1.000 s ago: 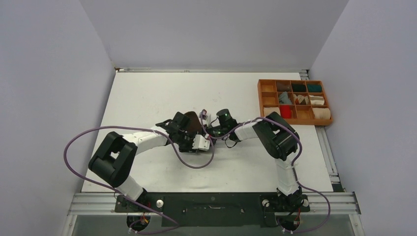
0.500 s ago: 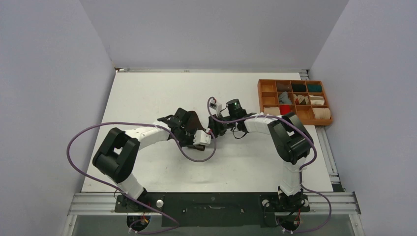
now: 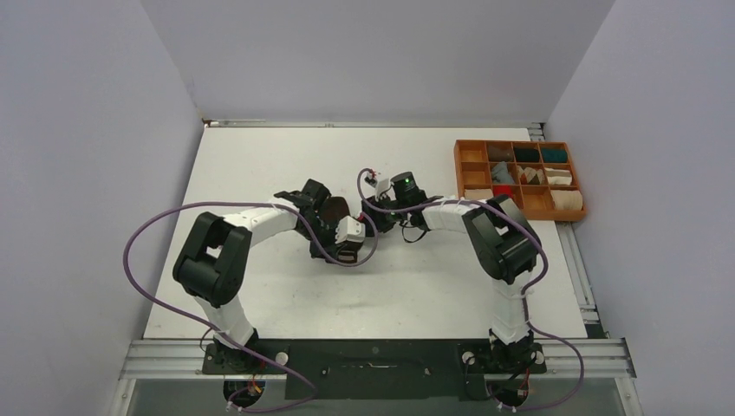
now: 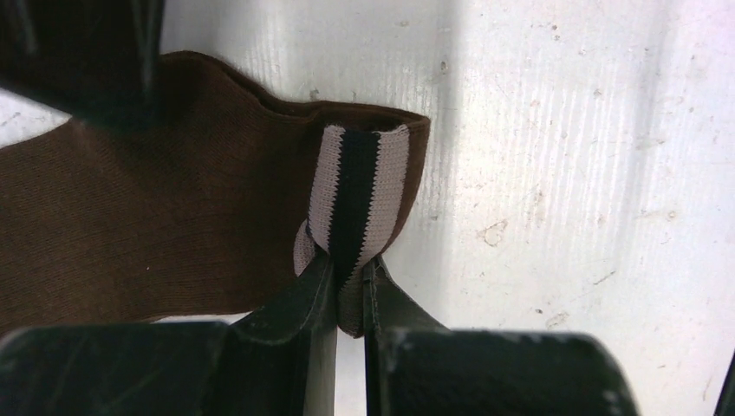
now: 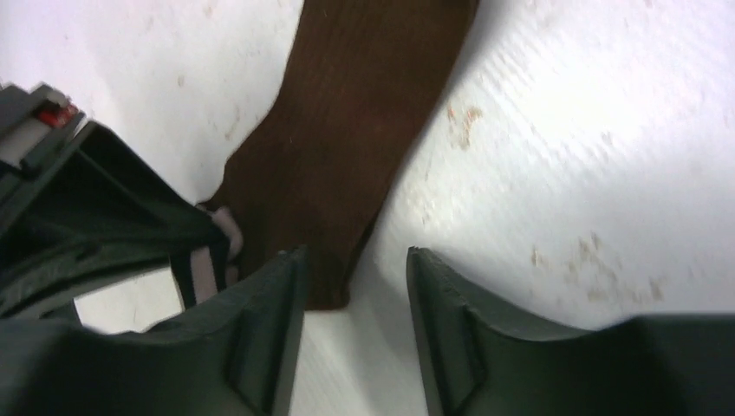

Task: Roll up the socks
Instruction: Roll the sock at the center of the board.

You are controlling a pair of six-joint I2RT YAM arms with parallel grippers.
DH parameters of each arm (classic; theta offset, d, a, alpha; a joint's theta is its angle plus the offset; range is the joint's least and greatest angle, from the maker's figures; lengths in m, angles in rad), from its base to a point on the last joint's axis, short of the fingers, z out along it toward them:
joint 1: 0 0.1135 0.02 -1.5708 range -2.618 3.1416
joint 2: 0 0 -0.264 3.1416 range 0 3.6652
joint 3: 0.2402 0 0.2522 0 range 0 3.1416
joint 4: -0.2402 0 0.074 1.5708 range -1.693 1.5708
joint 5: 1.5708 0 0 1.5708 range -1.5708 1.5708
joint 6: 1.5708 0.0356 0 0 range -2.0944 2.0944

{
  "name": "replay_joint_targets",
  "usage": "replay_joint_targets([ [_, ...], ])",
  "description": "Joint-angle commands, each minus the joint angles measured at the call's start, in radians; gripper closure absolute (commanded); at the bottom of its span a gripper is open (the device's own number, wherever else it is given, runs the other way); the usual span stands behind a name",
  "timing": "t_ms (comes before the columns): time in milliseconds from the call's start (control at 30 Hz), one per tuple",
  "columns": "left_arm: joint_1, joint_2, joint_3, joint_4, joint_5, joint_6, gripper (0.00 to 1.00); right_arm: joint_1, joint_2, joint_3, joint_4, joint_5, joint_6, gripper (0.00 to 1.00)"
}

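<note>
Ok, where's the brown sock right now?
The brown sock lies mid-table in the top view; the left pincer pinches its striped cuff, the right pincer open at its edge.

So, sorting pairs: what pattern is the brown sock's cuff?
The cuff: pale stripes, dark middle; left wrist view.

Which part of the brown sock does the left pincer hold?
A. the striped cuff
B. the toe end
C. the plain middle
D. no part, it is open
A: in the left wrist view the left pincer is shut on the striped cuff of the brown sock.
</note>
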Motion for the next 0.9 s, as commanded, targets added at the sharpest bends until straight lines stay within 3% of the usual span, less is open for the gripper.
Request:
replay_joint_targets([
  [0,0.005,0.046,0.014,-0.139,0.029,-0.006,1.00,0.025,0.083,0.048,0.024,0.062,0.004,0.60],
  [100,0.007,0.061,0.027,-0.170,0.047,0.007,1.00,0.030,0.111,0.055,0.062,0.037,0.031,0.81],
  [200,0.019,0.080,0.049,-0.219,0.079,0.028,1.00,0.030,0.138,0.081,0.085,0.018,0.058,0.93],
  [367,0.037,0.122,0.109,-0.332,0.131,0.074,1.00,0.020,0.175,0.122,0.133,0.039,0.112,0.95],
  [533,0.045,0.173,0.142,-0.346,0.129,0.025,1.00,0.021,0.195,0.140,0.151,0.053,0.126,0.95],
  [600,0.059,0.208,0.168,-0.341,0.125,-0.033,1.00,0.021,0.186,0.128,0.153,0.042,0.116,0.90],
  [733,0.102,0.289,0.237,-0.352,0.115,-0.133,1.00,0.013,0.108,0.066,0.164,0.019,0.071,0.67],
  [867,0.126,0.372,0.310,-0.398,0.104,-0.174,1.00,0.001,-0.023,-0.016,0.160,-0.003,-0.014,0.55],
])
